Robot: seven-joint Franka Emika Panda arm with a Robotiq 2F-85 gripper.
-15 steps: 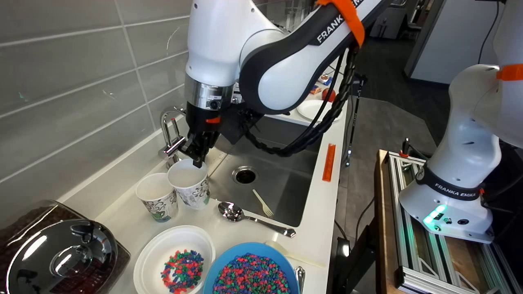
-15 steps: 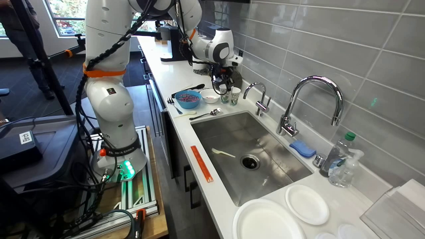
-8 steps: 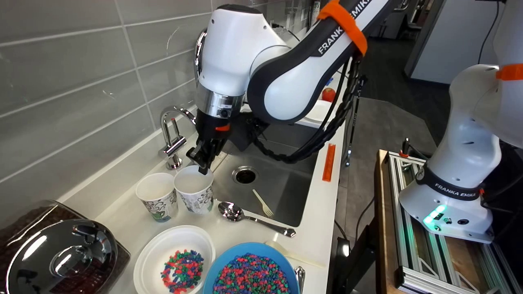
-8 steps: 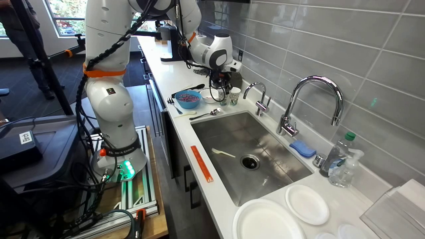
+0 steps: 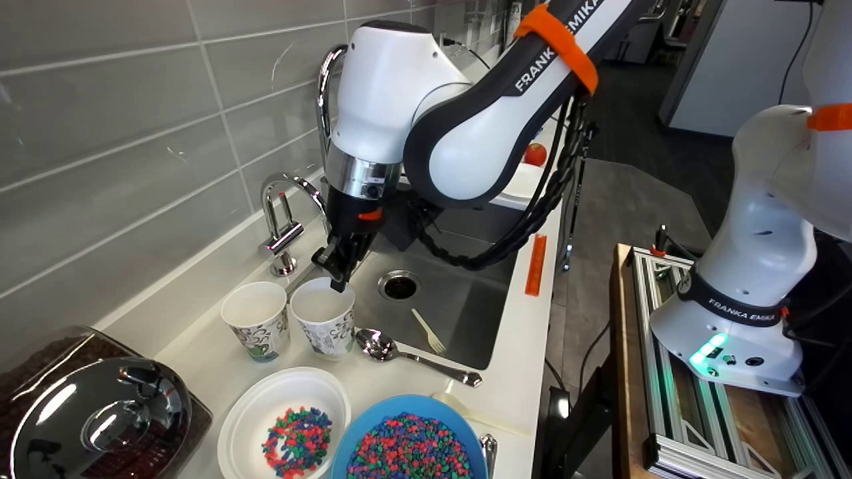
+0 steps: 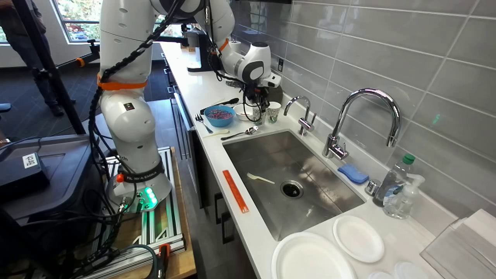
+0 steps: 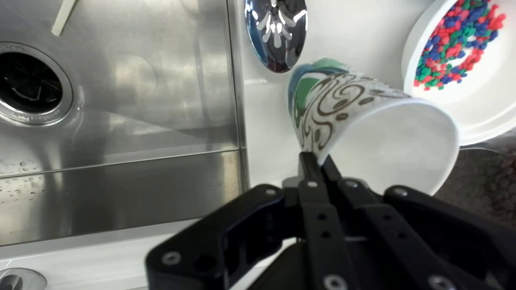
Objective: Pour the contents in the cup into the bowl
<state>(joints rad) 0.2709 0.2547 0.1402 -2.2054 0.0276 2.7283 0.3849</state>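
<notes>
By the sink edge, tool pinched on cup, counter contact unclear, white bowl near

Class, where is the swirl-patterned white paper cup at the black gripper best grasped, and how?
Probably from above, pinching the cup by its thin rim on the side away from the round white bowl, as the gripper does: the open mouth faces up, admitting one finger.

Pale fork in the sink, 2 faucets alongside

2 matt paper cups, smooth plastic bowl, shiny metal spoon
</notes>
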